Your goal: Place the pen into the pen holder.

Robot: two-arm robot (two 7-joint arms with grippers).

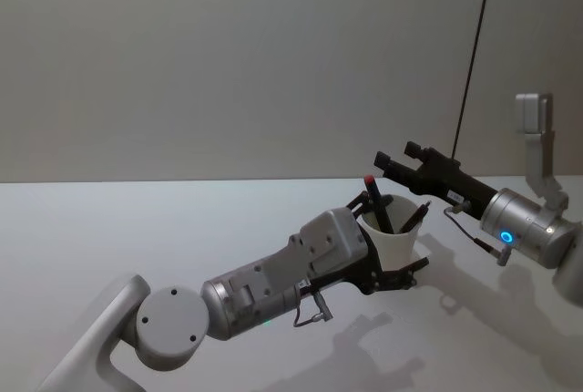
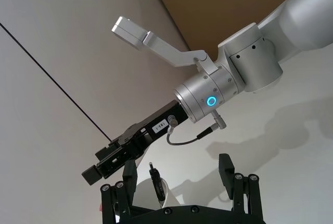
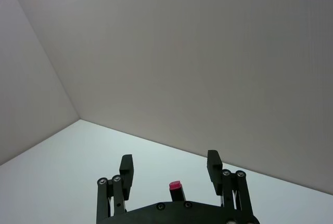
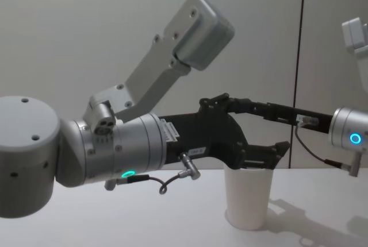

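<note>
My biggest worry is tipping the plain white tapered paper cup that stands on the pale grey table: my left gripper brackets it near the rim with jaws spread, and any sideways drag would topple it. The dark pen with the red cap already leans inside the cup among other dark pens. My right gripper hovers just above and behind the rim, jaws wide apart and holding nothing, so lowering it could knock the cap.
</note>
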